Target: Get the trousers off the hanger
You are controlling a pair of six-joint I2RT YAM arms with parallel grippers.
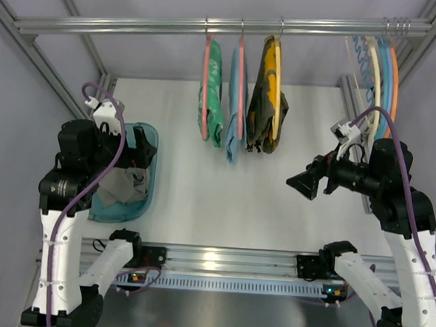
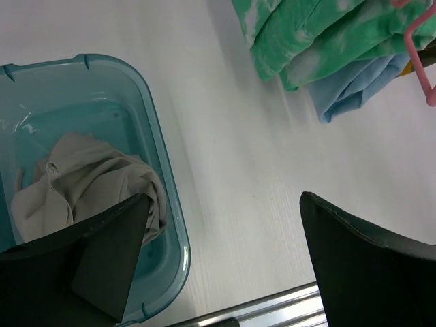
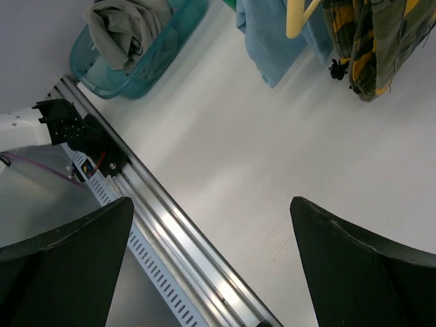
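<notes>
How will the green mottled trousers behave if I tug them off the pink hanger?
Likely floppy: the green mottled fabric trousers hang in soft folds, so they should sag and bunch around any pinch. Probably light, yet the thin pink plastic hanger hangs by its hook on the metal rail, so a tug may swing or unhook it.

place: robotics lab | evidence: aluminium frame (image 1: 53,72), garment rail (image 1: 219,26), white test table (image 1: 224,186)

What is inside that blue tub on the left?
A crumpled grey-beige cloth lies in the tub. Anything beneath the cloth is hidden.
</notes>
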